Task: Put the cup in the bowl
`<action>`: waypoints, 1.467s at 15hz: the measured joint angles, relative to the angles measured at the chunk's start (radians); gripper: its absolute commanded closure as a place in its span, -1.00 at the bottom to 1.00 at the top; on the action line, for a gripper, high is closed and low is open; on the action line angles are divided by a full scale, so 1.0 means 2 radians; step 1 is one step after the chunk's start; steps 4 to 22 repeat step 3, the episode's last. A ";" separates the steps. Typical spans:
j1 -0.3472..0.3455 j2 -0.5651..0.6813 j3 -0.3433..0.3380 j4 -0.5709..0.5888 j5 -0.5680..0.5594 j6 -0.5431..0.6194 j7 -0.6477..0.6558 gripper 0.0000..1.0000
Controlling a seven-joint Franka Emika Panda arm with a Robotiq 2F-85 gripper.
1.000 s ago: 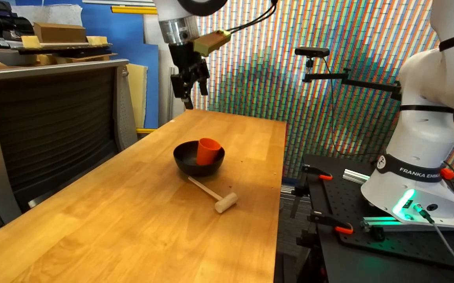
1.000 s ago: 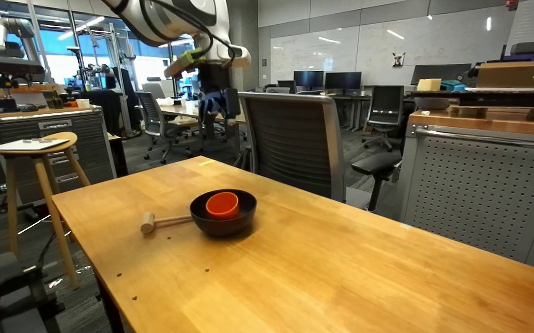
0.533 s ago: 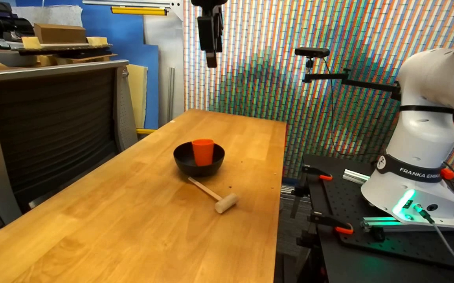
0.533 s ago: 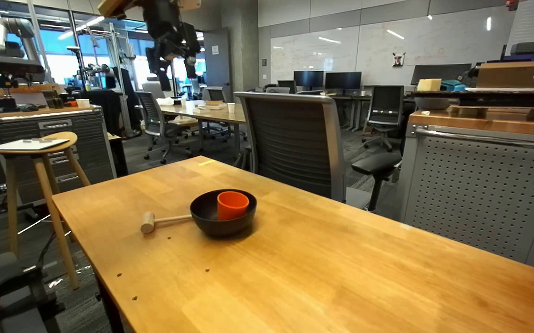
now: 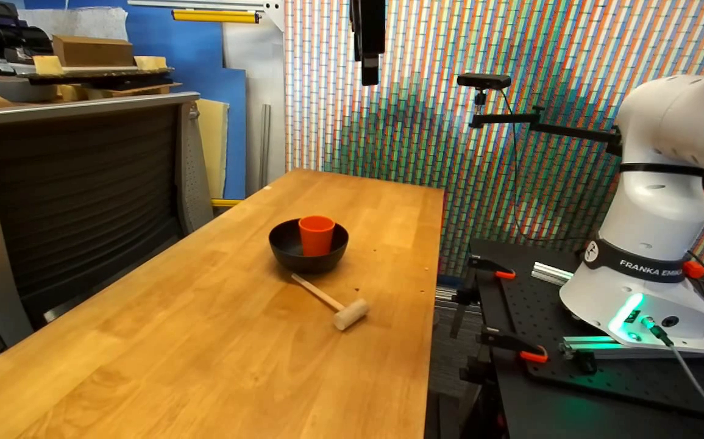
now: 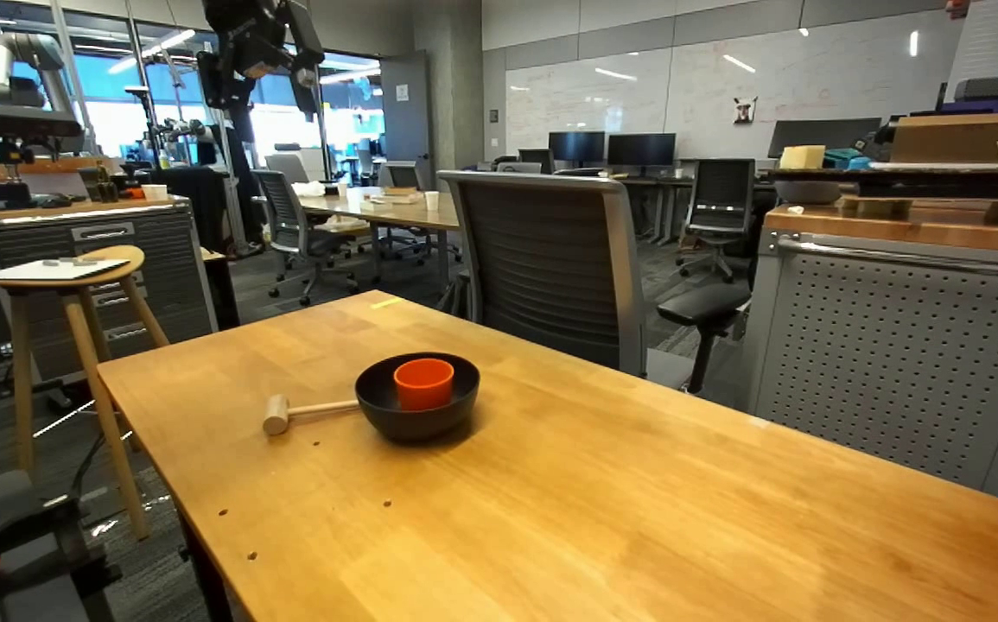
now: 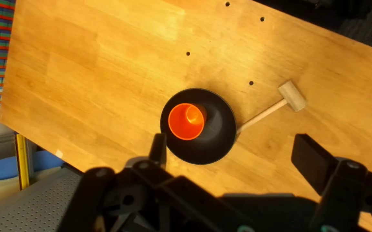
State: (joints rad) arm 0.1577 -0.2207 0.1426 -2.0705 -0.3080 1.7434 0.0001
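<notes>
Light-brown wooden bench [image 5: 205, 317] underneath it all. Well above it, black fingers [image 7: 314, 162] hung spread, holding nothing, likely because nothing more needed gripping; job looked done. Round, matte black bowl [image 7: 218, 132] sat mouth up, its wide wall apt to keep contents from straying. Handleless orange-red plastic cup [image 7: 186, 122] stood inside it, off-centre, mouth up. Pale wooden mallet [image 7: 292, 96] lay just beside the bowl, handle end toward it, contact unclear; seemed no obstacle to the fingers.

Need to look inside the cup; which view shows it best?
The wrist view: it looks down into the cup, right to its bottom. Both exterior views show its side and rim, the base hidden by the bowl.
</notes>
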 measured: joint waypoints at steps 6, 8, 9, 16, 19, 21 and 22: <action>0.000 0.004 0.000 0.000 0.000 0.000 0.000 -1.00; 0.000 0.004 0.000 0.000 0.000 0.000 0.000 -1.00; 0.000 0.004 0.000 0.000 0.000 0.000 0.000 -1.00; 0.000 0.004 0.000 0.000 0.000 0.000 0.000 -1.00; 0.000 0.004 0.000 0.000 0.000 0.000 0.000 -1.00; 0.000 0.004 0.000 0.000 0.000 0.000 0.000 -1.00; 0.000 0.004 0.000 0.000 0.000 0.000 0.000 -1.00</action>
